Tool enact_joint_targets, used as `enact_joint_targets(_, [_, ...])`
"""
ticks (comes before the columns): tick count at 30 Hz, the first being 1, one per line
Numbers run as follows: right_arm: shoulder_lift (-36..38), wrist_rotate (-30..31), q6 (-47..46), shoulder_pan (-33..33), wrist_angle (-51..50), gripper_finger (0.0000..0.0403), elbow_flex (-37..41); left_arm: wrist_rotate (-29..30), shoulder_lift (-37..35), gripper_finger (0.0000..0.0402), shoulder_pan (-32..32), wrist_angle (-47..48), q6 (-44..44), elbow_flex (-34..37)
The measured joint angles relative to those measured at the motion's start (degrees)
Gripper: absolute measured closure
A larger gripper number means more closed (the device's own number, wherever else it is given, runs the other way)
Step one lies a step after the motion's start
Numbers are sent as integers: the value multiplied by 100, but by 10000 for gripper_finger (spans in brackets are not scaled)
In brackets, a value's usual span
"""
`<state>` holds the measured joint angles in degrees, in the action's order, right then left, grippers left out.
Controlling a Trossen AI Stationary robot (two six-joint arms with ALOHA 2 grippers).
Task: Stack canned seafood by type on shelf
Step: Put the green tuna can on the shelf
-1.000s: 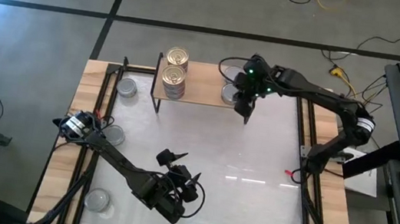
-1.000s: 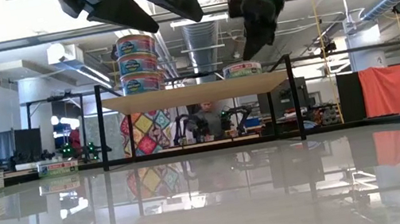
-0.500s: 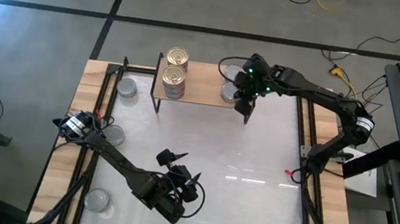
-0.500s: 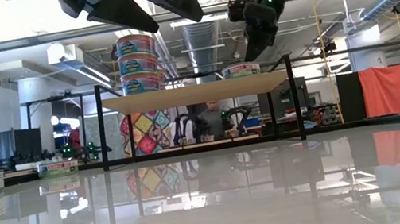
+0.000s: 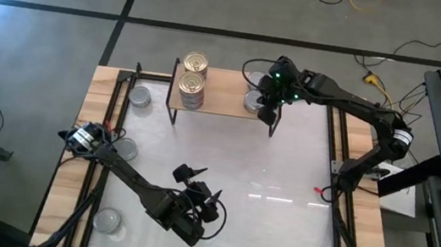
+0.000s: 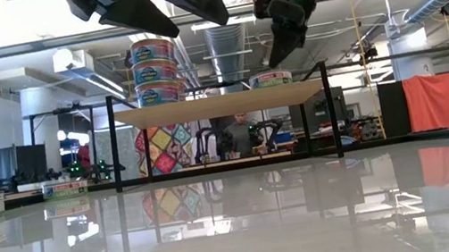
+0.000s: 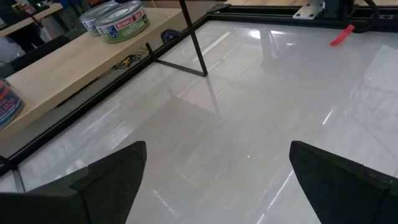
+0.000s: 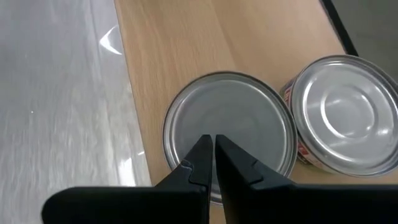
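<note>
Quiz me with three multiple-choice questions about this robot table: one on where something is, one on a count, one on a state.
1. Where is the tall stack of round gold-lidded tins?
A. on the wooden-topped black-legged shelf
B. on the floor
C. in an end effector

2. How many silver-lidded tins lie on the white table off the shelf?
A. none
B. three
C. five

3. The right end effector is:
A. wide open
B. shut
C. holding a tin

Answers: 1 A, the stack stands at the shelf's left end. 2 B, one silver tin beside the shelf, another by the left arm's base, a third at the near left corner. 3 B, its fingers meet above a shelf tin.
</note>
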<state>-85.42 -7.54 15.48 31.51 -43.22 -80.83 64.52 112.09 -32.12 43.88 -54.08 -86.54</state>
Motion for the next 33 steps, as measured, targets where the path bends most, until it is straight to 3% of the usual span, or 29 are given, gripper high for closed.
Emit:
enact_joint_targets(23, [-196, 22, -64, 17, 244, 390, 205, 0, 0, 23, -2, -81, 0, 0])
enact_joint_targets(33, [-165, 365, -23, 61, 183, 390, 207, 0, 0, 23, -2, -46, 105, 0])
